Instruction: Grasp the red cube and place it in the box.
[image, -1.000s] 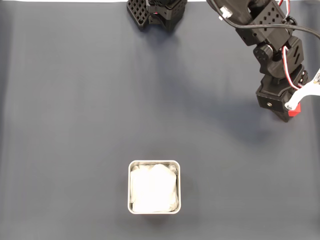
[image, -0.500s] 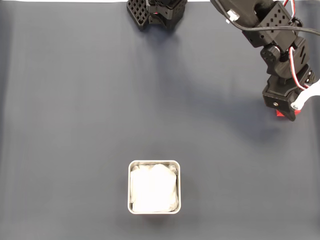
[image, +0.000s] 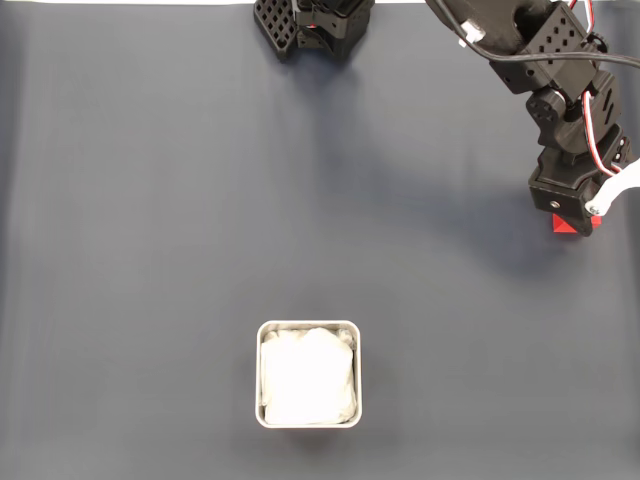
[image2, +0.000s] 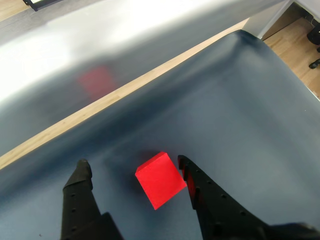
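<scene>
The arm reaches out over the right edge of the counter (image: 150, 250), which is covered in a dark blue-grey mat. In the fixed view the claw (image: 580, 215) sits low over the red cube (image: 566, 224), and just a sliver of red peeks out from under the black wrist housing, close to the right edge.

From the wrist view the claw (image2: 132, 167) stands apart, its two black fingers (image2: 80, 180) down on either side of the red cube (image2: 160, 179). The cube lies flat on the mat between them, turned at an angle to the fingers. It is right up against the finger on the right of that view, and a clear gap separates it from the finger on the left. Nothing is clamped.

The box (image: 262, 345) stands well apart from the cube, near the front edge of the counter, around the middle of its width. Its white lining (image: 306, 376) fills the inside, crumpled and soft-looking.
</scene>
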